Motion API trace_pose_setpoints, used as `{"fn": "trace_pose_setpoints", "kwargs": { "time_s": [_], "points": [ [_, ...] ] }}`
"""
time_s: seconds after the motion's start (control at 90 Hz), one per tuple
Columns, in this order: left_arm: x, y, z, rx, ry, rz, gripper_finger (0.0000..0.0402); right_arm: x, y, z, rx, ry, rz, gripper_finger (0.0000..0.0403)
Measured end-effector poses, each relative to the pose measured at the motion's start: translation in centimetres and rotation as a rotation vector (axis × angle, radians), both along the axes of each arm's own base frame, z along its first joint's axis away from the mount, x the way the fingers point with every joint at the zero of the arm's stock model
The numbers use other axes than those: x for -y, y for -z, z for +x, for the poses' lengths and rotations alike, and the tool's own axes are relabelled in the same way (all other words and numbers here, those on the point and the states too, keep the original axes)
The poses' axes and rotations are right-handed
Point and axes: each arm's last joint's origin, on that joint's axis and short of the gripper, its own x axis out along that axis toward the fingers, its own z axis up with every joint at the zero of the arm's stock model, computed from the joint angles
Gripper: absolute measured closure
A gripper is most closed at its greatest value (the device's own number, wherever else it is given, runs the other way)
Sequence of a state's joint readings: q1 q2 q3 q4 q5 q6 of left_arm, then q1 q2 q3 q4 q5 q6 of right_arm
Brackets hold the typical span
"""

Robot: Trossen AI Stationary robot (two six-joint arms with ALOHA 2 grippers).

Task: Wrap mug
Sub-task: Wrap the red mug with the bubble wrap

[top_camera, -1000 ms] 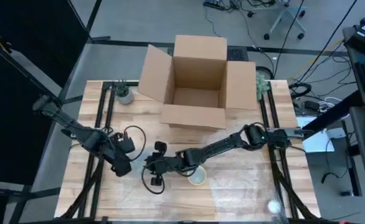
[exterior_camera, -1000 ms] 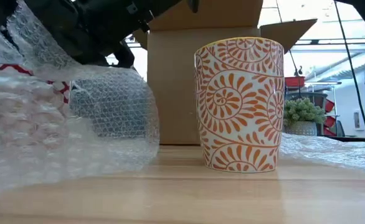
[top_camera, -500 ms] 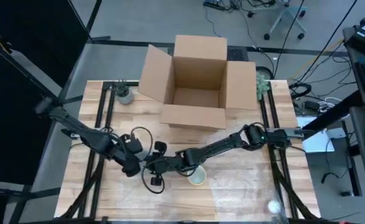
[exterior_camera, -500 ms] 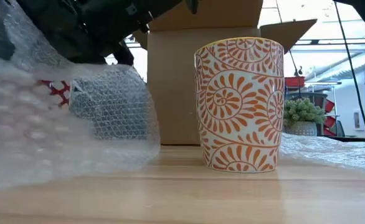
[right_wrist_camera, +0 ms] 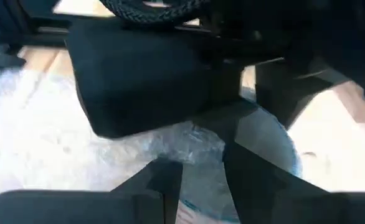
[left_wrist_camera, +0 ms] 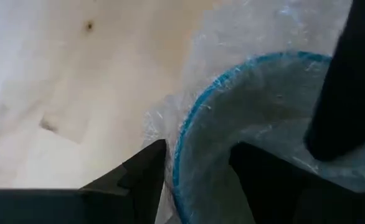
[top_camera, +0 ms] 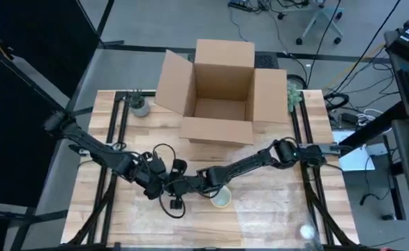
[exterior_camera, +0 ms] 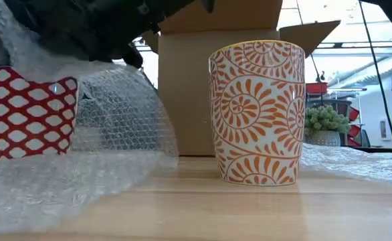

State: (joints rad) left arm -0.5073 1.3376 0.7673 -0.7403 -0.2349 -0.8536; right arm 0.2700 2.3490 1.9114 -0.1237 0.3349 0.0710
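A red-and-white lattice mug with a blue rim stands upright on the table, left of centre. Clear bubble wrap is draped over its top and lies spread on the wood around it. In the high view both grippers meet over this mug and hide it. My left gripper comes from the left and my right gripper from the right. Only the right one is shut on bubble wrap at the mug's mouth. An orange-patterned mug stands bare just to the right. My left gripper holds its two fingers apart, right over the blue rim, slanting down from the table's left. One finger stands over the mug's mouth and the other outside the wall. My right gripper pinches a bunched fold of bubble wrap between its two fingers at the mug's mouth, coming from the table's right. The left gripper's body stands close in front. The wrap hangs slack from there over the mug.
An open cardboard box stands at the table's far middle. Small potted plants stand at the two far corners. More bubble wrap lies on the right half. A small white ball sits near the front right.
My left gripper has moved toward the table's right, from well left of the red mug up to its mouth beside the right gripper. It carried bubble wrap along. In the low view the wrap that rose in front of the mug has dropped flat, so the mug's front shows.
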Motion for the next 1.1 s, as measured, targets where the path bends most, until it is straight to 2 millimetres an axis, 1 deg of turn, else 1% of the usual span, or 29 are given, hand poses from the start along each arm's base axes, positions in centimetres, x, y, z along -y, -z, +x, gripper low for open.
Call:
{"fn": "trace_pose_setpoints", "kwargs": {
  "time_s": [0.167, 0.267, 0.433, 0.567, 0.644, 0.733, 0.789, 0.956, 1.1],
  "points": [
    [0.1, 0.0, 0.0, -0.004, 0.009, -0.009, 0.0219, 0.3, -1.1, -0.8, -0.055, 0.001, -0.025, 0.03],
    [0.1, 0.0, 0.0, -0.005, 0.01, -0.009, 0.0219, 0.4, -2.2, -1.3, -0.066, 0.001, -0.028, 0.03],
    [0.1, 0.0, 0.0, -0.005, 0.01, -0.009, 0.0219, 0.2, -4.4, -1.9, -0.03, -0.006, -0.015, 0.03],
    [0.1, 0.1, 0.0, -0.005, 0.009, -0.007, 0.0219, -0.5, -5.1, -1.9, 0.024, -0.023, 0.005, 0.03],
    [0.0, 0.1, 0.0, -0.004, 0.007, -0.004, 0.0219, -0.8, -4.6, -1.4, 0.064, -0.038, 0.045, 0.03],
    [0.0, 0.2, -0.2, -0.02, 0.012, 0.007, 0.0219, -1.0, -3.2, -0.8, 0.066, -0.037, 0.084, 0.03],
    [-0.1, 0.2, -0.2, -0.024, 0.013, 0.009, 0.0219, -1.0, -2.5, -0.6, 0.057, -0.032, 0.088, 0.03],
    [-0.1, 0.3, -0.3, -0.035, 0.014, 0.016, 0.0219, -0.7, -1.5, -0.3, 0.044, -0.026, 0.081, 0.03],
    [0.0, 0.1, 0.0, -0.002, -0.001, 0.0, 0.0219, -0.3, -0.4, -0.1, 0.01, -0.023, 0.068, 0.03]
  ]
}}
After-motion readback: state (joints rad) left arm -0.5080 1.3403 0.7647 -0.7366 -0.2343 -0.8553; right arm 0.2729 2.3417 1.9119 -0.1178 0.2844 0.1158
